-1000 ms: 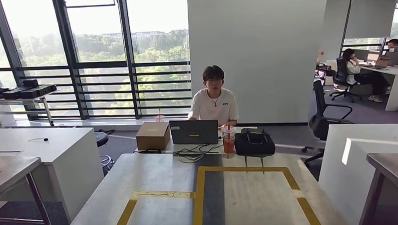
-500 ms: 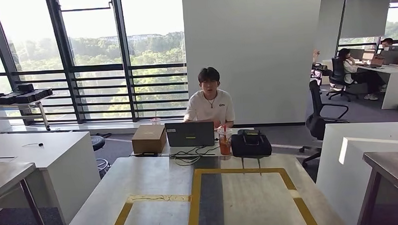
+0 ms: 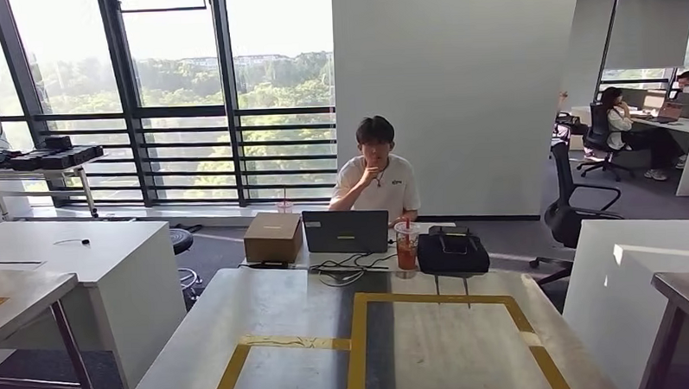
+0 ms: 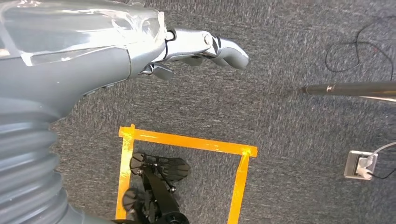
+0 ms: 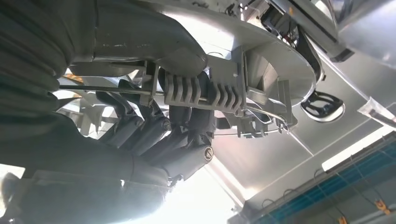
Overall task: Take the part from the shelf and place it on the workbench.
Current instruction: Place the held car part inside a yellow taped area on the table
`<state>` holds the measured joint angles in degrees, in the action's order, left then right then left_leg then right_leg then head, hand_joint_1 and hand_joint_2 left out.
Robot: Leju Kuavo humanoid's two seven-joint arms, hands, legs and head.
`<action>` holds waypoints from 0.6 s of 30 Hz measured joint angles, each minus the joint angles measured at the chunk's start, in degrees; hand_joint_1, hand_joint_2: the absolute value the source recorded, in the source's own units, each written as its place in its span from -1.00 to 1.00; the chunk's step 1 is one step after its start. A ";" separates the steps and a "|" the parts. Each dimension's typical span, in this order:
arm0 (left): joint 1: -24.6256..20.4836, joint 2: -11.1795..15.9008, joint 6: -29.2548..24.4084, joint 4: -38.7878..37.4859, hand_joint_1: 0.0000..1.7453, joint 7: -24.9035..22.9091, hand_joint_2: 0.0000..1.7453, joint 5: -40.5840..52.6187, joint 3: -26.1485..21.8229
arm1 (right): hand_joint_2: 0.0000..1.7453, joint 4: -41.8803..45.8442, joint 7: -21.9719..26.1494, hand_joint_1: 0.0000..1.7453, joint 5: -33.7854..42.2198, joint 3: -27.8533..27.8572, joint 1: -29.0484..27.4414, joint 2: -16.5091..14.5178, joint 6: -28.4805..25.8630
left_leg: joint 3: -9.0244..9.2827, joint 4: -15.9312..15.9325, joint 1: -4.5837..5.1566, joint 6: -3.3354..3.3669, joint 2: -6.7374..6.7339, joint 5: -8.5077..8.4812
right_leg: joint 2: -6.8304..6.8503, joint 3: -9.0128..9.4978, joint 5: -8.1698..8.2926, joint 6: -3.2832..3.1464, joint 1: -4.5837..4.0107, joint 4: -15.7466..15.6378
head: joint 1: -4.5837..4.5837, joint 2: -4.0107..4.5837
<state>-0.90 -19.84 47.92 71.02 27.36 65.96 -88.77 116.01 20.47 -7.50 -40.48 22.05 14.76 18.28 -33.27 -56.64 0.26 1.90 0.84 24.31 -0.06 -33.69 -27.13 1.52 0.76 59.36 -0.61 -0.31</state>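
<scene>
In the right wrist view my right hand (image 5: 159,135) grips the part (image 5: 261,70), a silver metal piece with a rounded plate and a ribbed grey block; dark fingers curl under it. My left hand (image 4: 205,46) hangs over grey carpet with its fingers stretched out and nothing in them. Straight ahead in the head view lies the workbench (image 3: 276,309), a pale grey top marked with a yellow tape outline (image 3: 431,300).
At the workbench's far end a person sits behind a laptop (image 3: 345,232), with a cardboard box (image 3: 273,237), a red drink cup (image 3: 407,247) and a black bag (image 3: 452,251). A white table (image 3: 84,255) stands left, a steel table (image 3: 686,304) right. Orange tape (image 4: 187,142) marks the carpet.
The whole head picture has shifted a little, so the camera has moved. The seated person has raised a hand to the chin.
</scene>
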 joint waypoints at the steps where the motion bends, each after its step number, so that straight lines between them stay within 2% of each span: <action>1: -0.01 0.01 -0.07 -0.01 -1.00 0.11 1.00 0.20 0.00 | 1.00 0.19 0.16 0.92 0.32 1.05 0.04 0.16 0.45 | -0.04 -0.13 0.13 -0.21 0.06 0.13 | 0.00 0.98 0.78 -0.36 -0.13 -2.05 | 0.00 0.00; 4: -0.03 0.05 -0.36 -0.03 -1.00 0.38 1.00 0.67 0.00 | 1.00 0.49 0.42 0.92 0.95 3.99 0.08 0.32 2.26 | -0.26 -0.52 0.09 -0.93 0.04 0.46 | -0.04 1.43 1.34 -1.38 -0.17 -2.82 | -0.04 0.00; 6: -0.06 0.08 -0.53 -0.03 -1.00 0.43 1.00 0.71 -0.01 | 1.00 0.58 0.54 0.92 1.16 5.28 0.04 0.31 3.16 | -1.38 -2.95 -0.14 -1.61 -0.16 2.08 | -0.03 1.67 1.42 -1.92 0.25 -3.01 | -0.12 0.00; 7: -0.07 0.09 -0.57 -0.03 -1.00 0.44 1.00 0.71 -0.01 | 1.00 0.61 0.62 0.92 1.23 5.72 -0.02 0.31 3.49 | -2.78 -5.90 -0.31 -1.99 -0.30 3.70 | -0.02 1.79 1.39 -2.14 0.42 -3.06 | -0.18 0.00; 9: -0.09 0.09 -0.60 -0.04 -1.00 0.46 1.00 0.71 -0.02 | 1.00 0.62 0.90 0.92 1.28 6.32 -0.39 0.37 3.88 | -6.72 -13.98 -0.74 -2.61 -0.48 7.18 | -0.02 1.86 1.25 -2.38 0.42 -3.04 | -0.24 0.01; 10: -0.10 0.09 -0.59 -0.04 -1.00 0.46 1.00 0.72 -0.01 | 1.00 0.62 1.07 0.92 1.28 6.55 -0.62 0.43 3.94 | -8.29 -16.85 -0.93 -2.80 -0.55 7.89 | -0.03 1.89 1.18 -2.41 0.41 -3.03 | -0.25 0.01; 11: -0.10 0.09 -0.58 -0.04 -1.00 0.46 1.00 0.73 -0.01 | 1.00 0.62 1.22 0.92 1.27 6.77 -0.85 0.48 3.97 | -8.91 -17.66 -1.09 -2.92 -0.59 7.50 | -0.06 1.98 1.11 -2.39 0.42 -3.02 | -0.25 0.01; 12: -0.11 0.10 -0.58 -0.03 -1.00 0.46 1.00 0.78 0.01 | 1.00 0.62 1.37 0.92 1.24 7.01 -1.01 0.52 3.97 | -8.24 -15.90 -1.22 -2.95 -0.65 5.96 | -0.13 2.15 1.00 -2.32 0.44 -3.02 | -0.26 0.01; 14: -0.17 0.13 -0.60 -0.02 -1.00 0.47 1.00 1.01 0.02 | 1.00 0.63 1.58 0.92 1.15 7.49 -1.26 0.56 3.97 | -4.32 -7.73 -1.35 -2.77 -0.75 1.81 | -0.28 2.66 0.67 -2.01 0.47 -3.03 | -0.26 0.01; 15: -0.26 0.14 -0.62 -0.02 -1.00 0.49 1.00 1.16 0.02 | 1.00 0.63 1.71 0.92 1.08 7.75 -1.36 0.57 3.97 | -2.38 -4.03 -1.27 -2.58 -0.76 0.55 | -0.32 2.81 0.49 -1.77 0.34 -3.02 | -0.25 0.02; 16: -0.36 0.15 -0.65 -0.01 -1.00 0.51 1.00 1.30 0.02 | 1.00 0.64 1.80 0.92 0.99 7.99 -1.49 0.59 3.97 | -1.15 -1.74 -1.13 -2.35 -0.74 0.06 | -0.34 2.85 0.36 -1.51 0.23 -3.02 | -0.24 0.01; 18: -0.52 0.16 -0.80 -0.01 -1.00 0.59 1.00 1.50 0.03 | 1.00 0.66 1.93 0.92 0.71 8.43 -1.78 0.64 3.93 | -0.59 -0.72 -0.76 -1.79 -0.67 0.37 | -0.33 2.75 0.26 -0.90 0.10 -3.14 | -0.23 0.00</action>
<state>-1.42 -19.68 47.12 71.01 27.95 67.46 -88.73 116.67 22.40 -6.79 -32.04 20.27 15.40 22.21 -33.86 -57.37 -0.50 0.11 0.18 24.68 -0.39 -30.94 -26.87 0.62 0.86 56.23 -0.85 -0.31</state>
